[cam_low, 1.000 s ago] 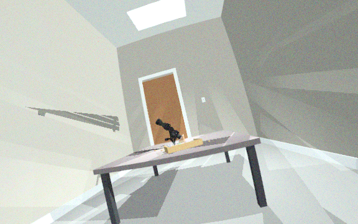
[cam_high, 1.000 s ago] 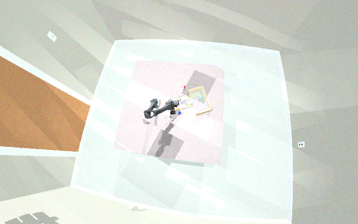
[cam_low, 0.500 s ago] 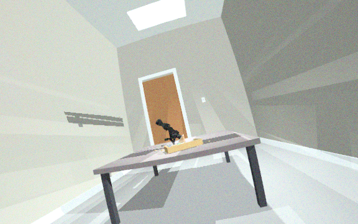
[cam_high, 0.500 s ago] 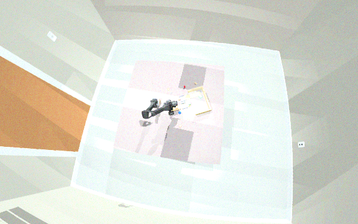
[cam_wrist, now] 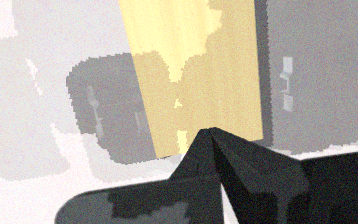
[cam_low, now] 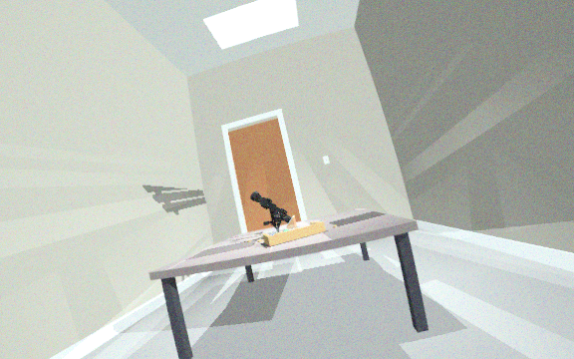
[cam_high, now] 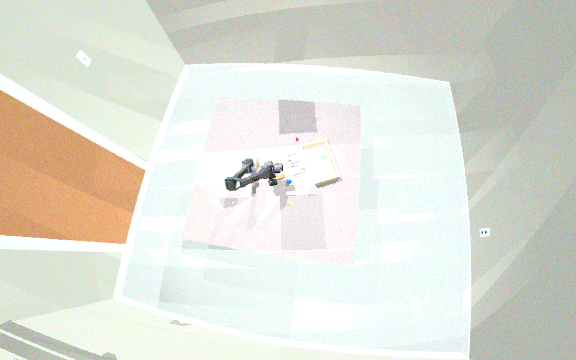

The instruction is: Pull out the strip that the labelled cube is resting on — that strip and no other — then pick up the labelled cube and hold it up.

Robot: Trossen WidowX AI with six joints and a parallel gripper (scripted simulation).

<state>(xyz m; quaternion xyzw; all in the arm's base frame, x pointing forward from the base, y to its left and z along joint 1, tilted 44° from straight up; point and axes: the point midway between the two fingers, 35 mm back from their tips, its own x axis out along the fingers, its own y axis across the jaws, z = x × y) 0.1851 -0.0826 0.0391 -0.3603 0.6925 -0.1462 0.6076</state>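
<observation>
At the near end of a pale wooden strip (cam_wrist: 200, 75), the gripper (cam_wrist: 211, 131) had its jaws clenched, the dark fingers meeting in a single point. In the wrist view that point sat right at the strip's bottom edge; whether a thin edge of the strip was pinched there could not be made out, and nothing thick stood between the fingers. The strip ran up and away from the fingertips, tilted a little to the left, with grey blocky shadows on the surface either side of it.

From above, the gripper (cam_high: 274, 176) hung over the pink mat (cam_high: 248, 225) just left of a shallow wooden tray (cam_high: 337, 167), which lay at an angle near the mat's middle. A small blue object (cam_high: 289, 181) lay just beside the gripper, and a tiny red one (cam_high: 297, 139) sat apart, above the tray. The labelled cube could not be picked out with any certainty; the area by the tray was too washed out.

The arm (cam_high: 248, 172) stretched leftward from the gripper. In the exterior view the arm (cam_low: 267, 206) bent down to the tray (cam_low: 294, 233) on the table (cam_low: 287, 249), with an orange door (cam_low: 262, 170) behind.
</observation>
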